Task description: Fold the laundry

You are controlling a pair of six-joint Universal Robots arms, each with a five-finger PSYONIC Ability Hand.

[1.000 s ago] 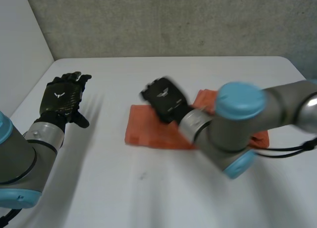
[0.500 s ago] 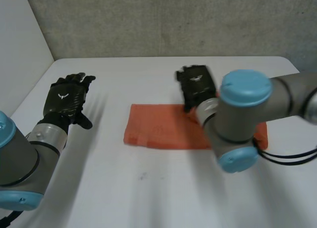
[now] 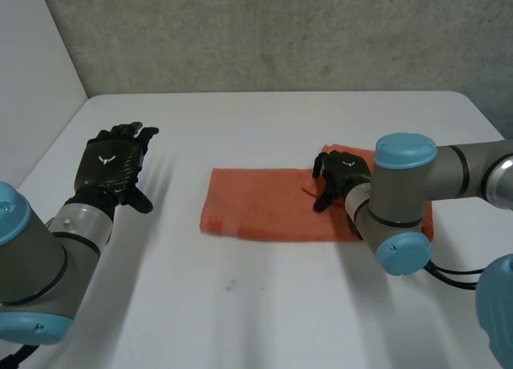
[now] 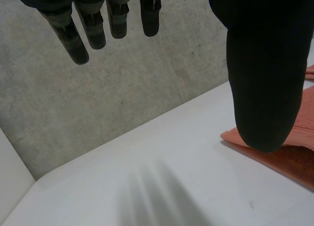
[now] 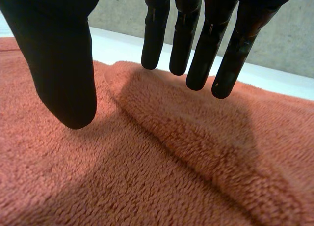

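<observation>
starting a fold, the partly curled right hand (image 3: 341,175) over the orange towel (image 3: 256,204) likely must pinch its ridge (image 5: 196,132) next.

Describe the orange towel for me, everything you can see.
The orange towel is fluffy terry, lying flat as a long rectangle on the white table, right of centre. A raised fold runs across its right part. The right robot hand is above that fold, fingers partly curled; whether they touch it is unclear.

One orange towel (image 3: 256,207), one white table (image 3: 240,305), two black hands, left hand (image 3: 111,164) and right hand (image 3: 343,175).
</observation>
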